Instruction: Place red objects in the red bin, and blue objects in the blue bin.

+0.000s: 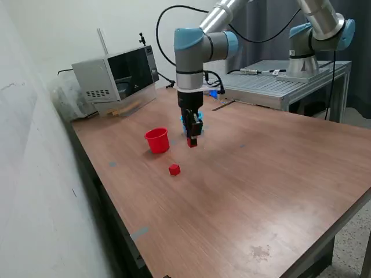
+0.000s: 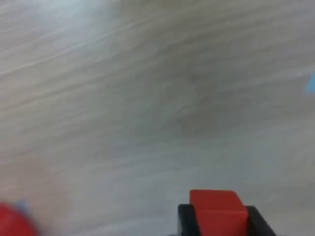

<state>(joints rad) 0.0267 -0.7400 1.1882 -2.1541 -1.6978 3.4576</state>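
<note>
Clamped on a red cube [image 2: 218, 212], black jaws pressing its two opposite sides, cube seated between the tips. Held above the table [image 1: 261, 185], just to the exterior view's right of the red cup [image 1: 157, 140]. Second red cube [image 1: 174, 169] resting on the table near the cup, apart from it.

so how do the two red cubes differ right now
The held red cube is clamped between the gripper's jaws, while the loose red cube lies free on the table. In the exterior view, the held one hangs to the right of the red cup, level with it; the loose one sits nearer the camera than the cup. Both look alike in bright red colour and small size.
</note>
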